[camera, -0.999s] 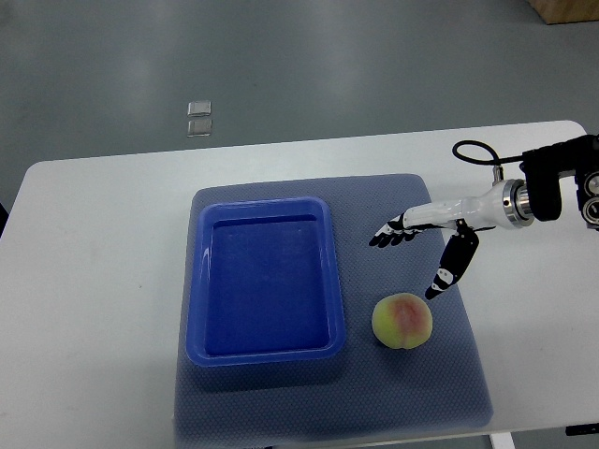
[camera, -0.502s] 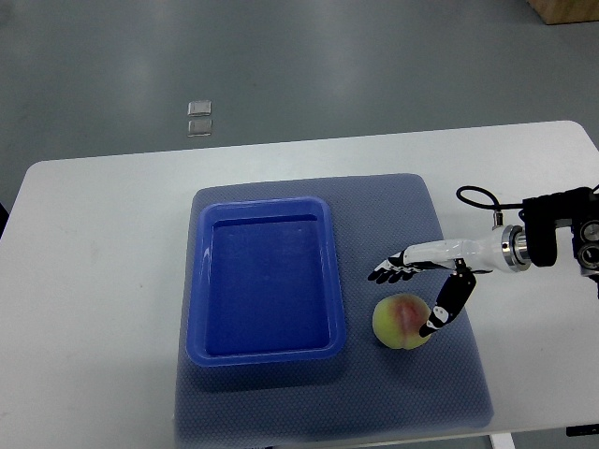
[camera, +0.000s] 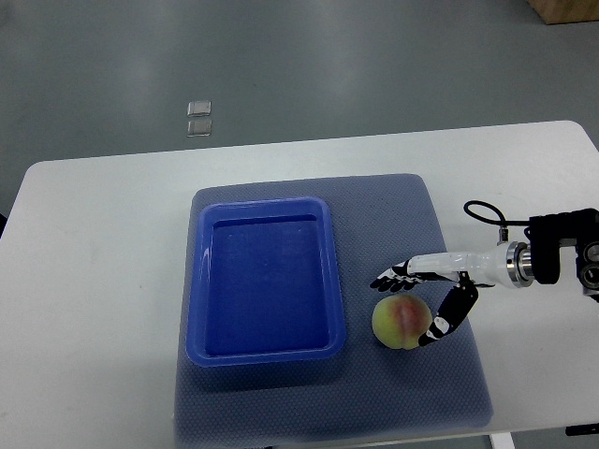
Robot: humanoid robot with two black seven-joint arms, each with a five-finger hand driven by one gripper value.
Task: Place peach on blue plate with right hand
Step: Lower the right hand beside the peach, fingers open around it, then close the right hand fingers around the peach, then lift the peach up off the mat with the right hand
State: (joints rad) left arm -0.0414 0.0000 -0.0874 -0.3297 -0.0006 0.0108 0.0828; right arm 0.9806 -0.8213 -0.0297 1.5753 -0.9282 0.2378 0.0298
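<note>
A yellow-green peach with a red blush (camera: pixel 399 322) lies on the grey mat (camera: pixel 412 393), to the right of the blue plate (camera: pixel 198 281), a rectangular tray with a raised rim and nothing in it. My right hand (camera: pixel 412 304) reaches in from the right edge and straddles the peach: the fingers (camera: pixel 393 277) are spread just above its far side and the thumb (camera: pixel 442 321) is against its right side. The hand is open and not closed on the fruit. The left arm is out of view.
The grey mat lies on a white table (camera: pixel 94 281) and carries both plate and peach. A black cable loops above my right wrist (camera: pixel 487 213). Two small clear squares (camera: pixel 198 118) lie on the floor beyond the table.
My right hand has moved down and toward the front, from beyond the peach to straddling it. The thumb now touches the peach's right side. The peach and plate have not moved.
</note>
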